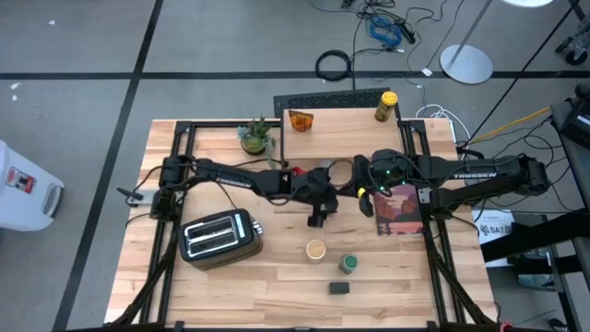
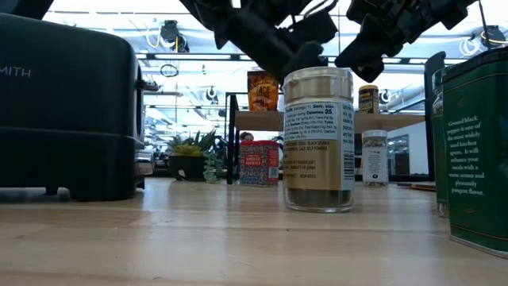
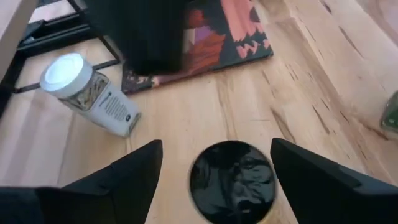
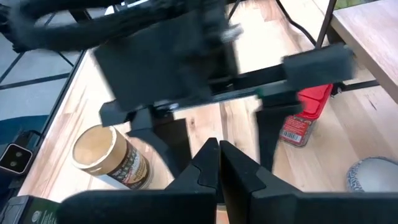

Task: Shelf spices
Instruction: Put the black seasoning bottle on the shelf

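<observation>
Hovering wide-jawed over the black-lidded jar (image 3: 232,180) mid-bench, near of the shelf (image 1: 346,124), the left gripper (image 1: 317,210) might tip it should one finger clip the lid.

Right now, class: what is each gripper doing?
Left gripper: open, over a black-lidded jar, holding nothing.
Right gripper: closed, empty.
</observation>
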Robot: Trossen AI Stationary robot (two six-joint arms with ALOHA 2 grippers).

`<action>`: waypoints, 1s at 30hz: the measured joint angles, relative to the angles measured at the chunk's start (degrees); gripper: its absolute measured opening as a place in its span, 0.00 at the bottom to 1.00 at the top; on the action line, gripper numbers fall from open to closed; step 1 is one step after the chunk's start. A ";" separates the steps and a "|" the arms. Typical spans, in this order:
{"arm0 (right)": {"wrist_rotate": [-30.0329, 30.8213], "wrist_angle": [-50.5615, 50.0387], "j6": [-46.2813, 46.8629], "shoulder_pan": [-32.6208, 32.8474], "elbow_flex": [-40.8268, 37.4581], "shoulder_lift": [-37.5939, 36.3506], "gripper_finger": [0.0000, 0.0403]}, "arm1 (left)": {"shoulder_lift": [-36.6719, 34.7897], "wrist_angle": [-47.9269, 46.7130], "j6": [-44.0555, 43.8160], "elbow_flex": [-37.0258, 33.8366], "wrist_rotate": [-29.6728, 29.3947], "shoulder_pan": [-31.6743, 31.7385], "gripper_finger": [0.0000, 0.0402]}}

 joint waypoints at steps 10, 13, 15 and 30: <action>0.11 -0.03 -1.09 0.26 0.00 -0.02 0.00 | -0.02 -3.50 -2.54 0.02 7.03 1.31 0.88; 0.17 0.11 -1.30 0.22 0.00 -0.01 0.00 | -0.02 -3.51 -2.65 0.02 7.06 1.31 0.89; 0.17 0.45 -1.31 0.22 0.01 -0.01 0.00 | -0.02 -3.62 -2.94 0.02 7.06 1.31 0.89; 0.16 0.44 -1.22 0.22 0.02 -0.02 0.00 | 1.60 -1.73 -5.39 -0.04 8.19 2.59 0.89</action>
